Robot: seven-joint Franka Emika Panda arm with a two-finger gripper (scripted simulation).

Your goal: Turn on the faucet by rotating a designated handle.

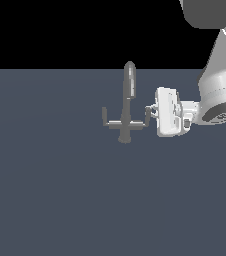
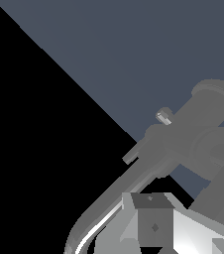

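From the upper right of the exterior view the arm reaches down, wrist horizontal, its gripper (image 1: 152,111) at the handle (image 1: 148,114) of the centre-frame faucet (image 1: 128,100); finger spread cannot be told.

One small grey metal faucet (image 1: 128,107); two short upright prong handles on it; one white gripper (image 1: 152,111) beside it.
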